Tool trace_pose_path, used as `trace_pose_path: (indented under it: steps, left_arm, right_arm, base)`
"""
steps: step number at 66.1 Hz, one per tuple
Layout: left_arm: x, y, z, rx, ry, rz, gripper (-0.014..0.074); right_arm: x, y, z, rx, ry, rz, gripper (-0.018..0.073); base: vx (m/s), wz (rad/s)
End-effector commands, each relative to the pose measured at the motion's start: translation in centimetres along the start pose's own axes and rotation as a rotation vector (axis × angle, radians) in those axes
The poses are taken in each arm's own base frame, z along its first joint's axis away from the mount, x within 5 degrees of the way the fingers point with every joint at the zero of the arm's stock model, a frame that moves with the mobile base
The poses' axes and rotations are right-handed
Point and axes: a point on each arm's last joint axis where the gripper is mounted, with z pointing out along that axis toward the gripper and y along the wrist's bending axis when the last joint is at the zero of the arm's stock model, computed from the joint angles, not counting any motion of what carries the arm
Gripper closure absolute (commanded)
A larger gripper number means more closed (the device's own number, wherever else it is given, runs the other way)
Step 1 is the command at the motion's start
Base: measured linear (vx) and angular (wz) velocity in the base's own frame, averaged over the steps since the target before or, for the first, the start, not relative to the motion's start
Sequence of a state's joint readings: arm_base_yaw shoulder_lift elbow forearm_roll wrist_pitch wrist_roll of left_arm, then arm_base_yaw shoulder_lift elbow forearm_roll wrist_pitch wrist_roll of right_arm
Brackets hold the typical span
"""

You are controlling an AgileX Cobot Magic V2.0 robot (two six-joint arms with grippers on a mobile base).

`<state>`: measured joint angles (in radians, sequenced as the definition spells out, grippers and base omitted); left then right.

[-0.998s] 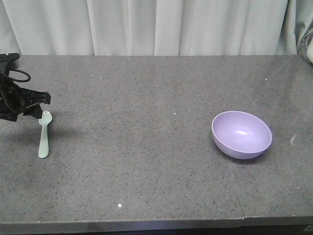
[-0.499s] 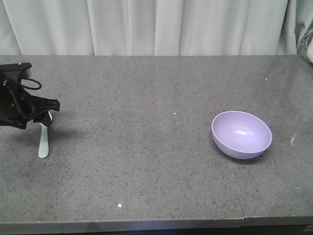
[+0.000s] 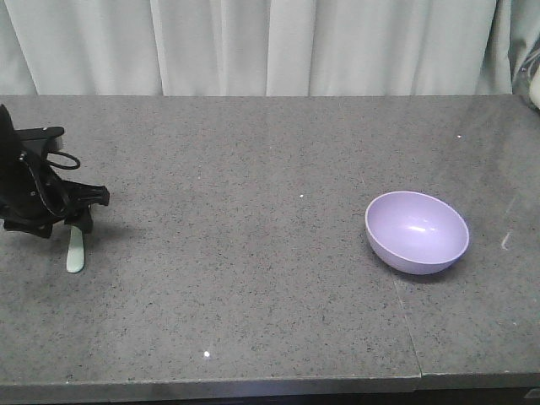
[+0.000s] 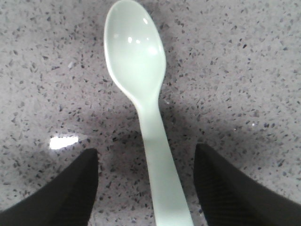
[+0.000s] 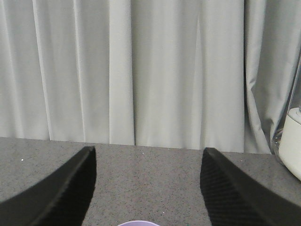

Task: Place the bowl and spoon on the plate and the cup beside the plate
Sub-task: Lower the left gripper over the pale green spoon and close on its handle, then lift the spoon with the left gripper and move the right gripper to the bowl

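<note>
Spoon (image 4: pixel 149 117) lies flat at table (image 3: pixel 253 278) left side, handle between wide-spread fingers (image 4: pixel 66 193) of left gripper (image 4: pixel 146 150), no contact. Bowl (image 3: pixel 417 232) sits well apart, rightward. Right gripper (image 5: pixel 148 150) fingers wide, empty.

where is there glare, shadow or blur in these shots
left wrist view: small glare spots on the head of the spoon, a bright reflection on the table, soft shadow under the left hand; front view: a highlight streak inside the bowl, otherwise even light; right wrist view: the fingertips of the right hand look dark and soft-edged.
</note>
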<state>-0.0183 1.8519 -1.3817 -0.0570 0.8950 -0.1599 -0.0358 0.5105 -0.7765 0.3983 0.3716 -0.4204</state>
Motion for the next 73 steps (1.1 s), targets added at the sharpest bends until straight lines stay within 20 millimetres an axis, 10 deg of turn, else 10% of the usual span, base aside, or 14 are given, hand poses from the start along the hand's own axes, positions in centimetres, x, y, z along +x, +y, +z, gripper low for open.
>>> trace_pose_path:
  steps: [1,43,73]
  left_arm:
    - [-0.6,-0.5,-1.8,0.021,-0.063,-0.011,0.0189]
    - [0.8,-2.2,2.9,-0.052,0.13,0.098,0.0237]
    - [1.5,-1.3,3.0,-0.144,0.219,0.153,0.0605]
  right_arm:
    - [-1.4,-0.3,0.0,0.028,-0.081,0.006,0.0085]
    - [-1.4,-0.3,0.0,0.026,-0.081,0.011,0.0085]
    - [-1.4,-0.3,0.0,0.026,-0.081,0.011,0.0086]
  base:
    - [0.0,0.0]
    - [0.0,0.0]
    - [0.0,0.0]
